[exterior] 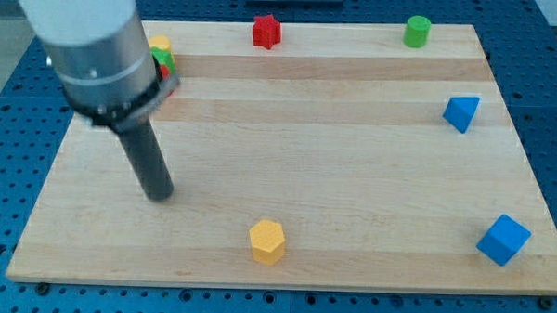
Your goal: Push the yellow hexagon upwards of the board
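The yellow hexagon (267, 242) sits on the wooden board (334, 168) near the view's bottom edge, a little left of centre. My tip (160, 195) is the lower end of the dark rod, touching the board to the upper left of the hexagon, well apart from it. The arm's grey body covers the board's top left corner.
A red star block (266, 31) and a green cylinder (417, 31) stand at the top edge. A blue triangle block (461, 113) is at the right, a blue cube (503, 240) at the bottom right. Yellow (160, 45), green and red blocks cluster at the top left, partly hidden by the arm.
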You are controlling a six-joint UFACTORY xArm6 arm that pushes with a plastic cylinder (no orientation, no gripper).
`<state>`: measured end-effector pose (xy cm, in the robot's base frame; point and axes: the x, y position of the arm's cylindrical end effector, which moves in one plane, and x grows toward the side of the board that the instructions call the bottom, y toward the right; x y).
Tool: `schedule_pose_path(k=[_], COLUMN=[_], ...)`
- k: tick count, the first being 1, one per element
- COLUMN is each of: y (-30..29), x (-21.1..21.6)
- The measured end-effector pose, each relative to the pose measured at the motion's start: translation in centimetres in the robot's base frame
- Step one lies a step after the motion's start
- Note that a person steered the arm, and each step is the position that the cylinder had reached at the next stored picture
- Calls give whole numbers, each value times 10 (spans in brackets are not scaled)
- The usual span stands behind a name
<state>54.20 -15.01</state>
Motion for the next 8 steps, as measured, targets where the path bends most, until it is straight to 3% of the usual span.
schedule_pose_path(k=[1,2,3,6,8], y=[23,53,57,140,128], x=[53,74,76,77,73])
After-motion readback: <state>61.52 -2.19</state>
